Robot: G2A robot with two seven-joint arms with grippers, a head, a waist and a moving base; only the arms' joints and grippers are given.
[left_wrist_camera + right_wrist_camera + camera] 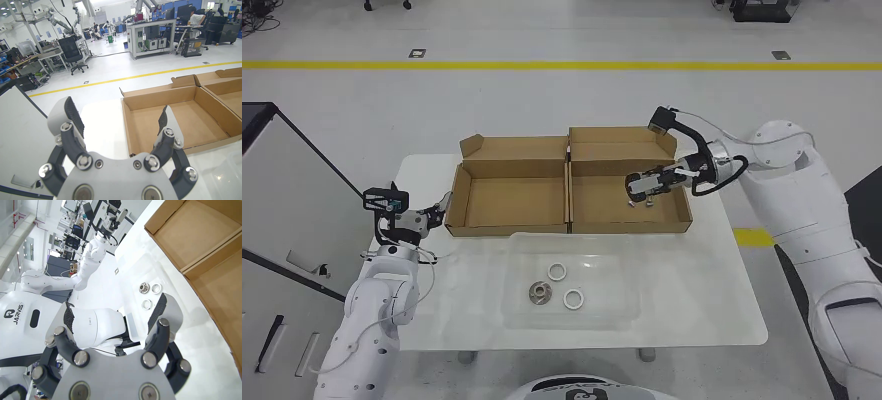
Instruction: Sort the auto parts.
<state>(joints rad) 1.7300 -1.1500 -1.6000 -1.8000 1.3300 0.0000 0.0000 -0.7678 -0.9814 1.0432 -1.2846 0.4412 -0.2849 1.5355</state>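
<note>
Right gripper (640, 187) is hanging over the right box (602, 205), fingers spread wide and nothing between them, so I read this as the run back for the next part. The three pieces sit in the clear tray (612, 290), back toward the robot's body from this gripper, lower down and across the box's near wall: a metal flange (144, 288) with a white ring (157, 288) just beside it, and a second white ring (147, 304) near them but apart. To do this well I want to cross over that cardboard wall at this height first, then come straight down over one piece with the fingers straddling it. The lone ring looks the safer pick, since the other two are so close that a finger could nudge the neighbour. I also want to keep the pads off the tray's rim on the way in. Left gripper (117, 105) is likewise spread and empty, parked at the outer end of the left box (179, 117), with the tray off to its inner side.
</note>
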